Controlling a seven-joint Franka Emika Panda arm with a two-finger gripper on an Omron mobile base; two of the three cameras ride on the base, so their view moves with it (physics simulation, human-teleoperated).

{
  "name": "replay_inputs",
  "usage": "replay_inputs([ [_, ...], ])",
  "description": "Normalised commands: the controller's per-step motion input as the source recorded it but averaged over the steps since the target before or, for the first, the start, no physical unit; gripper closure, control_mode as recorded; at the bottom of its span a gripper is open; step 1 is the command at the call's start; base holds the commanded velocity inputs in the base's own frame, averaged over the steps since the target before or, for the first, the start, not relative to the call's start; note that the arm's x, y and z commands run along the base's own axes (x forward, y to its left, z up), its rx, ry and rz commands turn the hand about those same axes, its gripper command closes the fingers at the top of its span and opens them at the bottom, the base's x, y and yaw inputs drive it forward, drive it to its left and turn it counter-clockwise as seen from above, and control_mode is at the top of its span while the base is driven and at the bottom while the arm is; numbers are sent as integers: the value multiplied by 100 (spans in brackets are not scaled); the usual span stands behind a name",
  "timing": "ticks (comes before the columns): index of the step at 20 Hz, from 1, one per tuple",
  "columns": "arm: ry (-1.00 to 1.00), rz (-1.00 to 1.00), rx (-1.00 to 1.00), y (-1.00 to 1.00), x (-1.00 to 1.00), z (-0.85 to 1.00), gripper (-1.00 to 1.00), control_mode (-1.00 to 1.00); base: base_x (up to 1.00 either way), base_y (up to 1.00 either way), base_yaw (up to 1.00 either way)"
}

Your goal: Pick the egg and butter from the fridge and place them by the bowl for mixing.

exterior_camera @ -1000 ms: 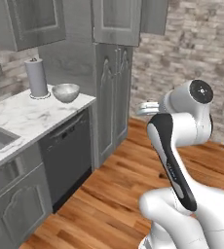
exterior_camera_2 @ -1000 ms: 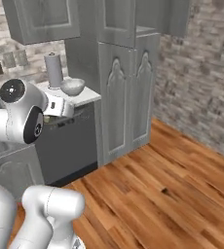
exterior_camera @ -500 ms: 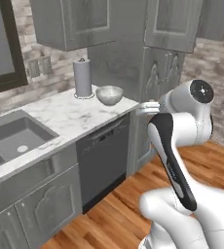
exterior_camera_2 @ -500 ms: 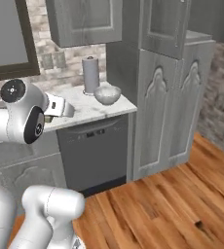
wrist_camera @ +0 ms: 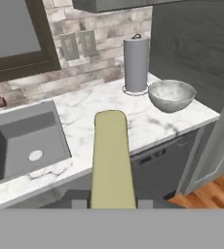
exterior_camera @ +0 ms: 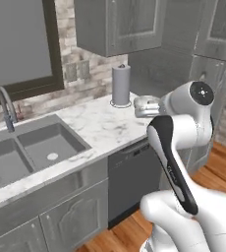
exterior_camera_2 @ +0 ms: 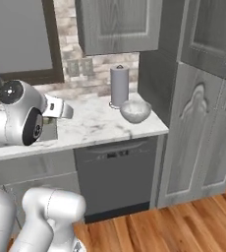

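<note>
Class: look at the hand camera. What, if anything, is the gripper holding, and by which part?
The gripper holds the butter by its near end; the rest of the stick juts forward toward the counter.

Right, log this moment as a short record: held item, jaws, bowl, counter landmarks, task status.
held item: the butter, an olive-yellow stick, pointing out from the gripper over the counter
jaws: shut on the butter
bowl: grey bowl on the marble counter, near its right end, beside the paper towel roll
counter landmarks: sink at left
task status: butter not yet set down by the bowl; no egg seen on the counter
</note>
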Motion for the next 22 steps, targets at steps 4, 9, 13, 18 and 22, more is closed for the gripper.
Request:
replay_inputs([
  [4, 0, 0, 0, 0, 0, 0, 100, 100, 77, -24, 9],
  [9, 0, 0, 0, 0, 0, 0, 100, 100, 75, -30, 3],
  [13, 0, 0, 0, 0, 0, 0, 100, 100, 62, -32, 14],
  [18, 0, 0, 0, 0, 0, 0, 100, 100, 58, -31, 20],
  [22, 0, 0, 0, 0, 0, 0, 100, 100, 43, -37, 22],
])
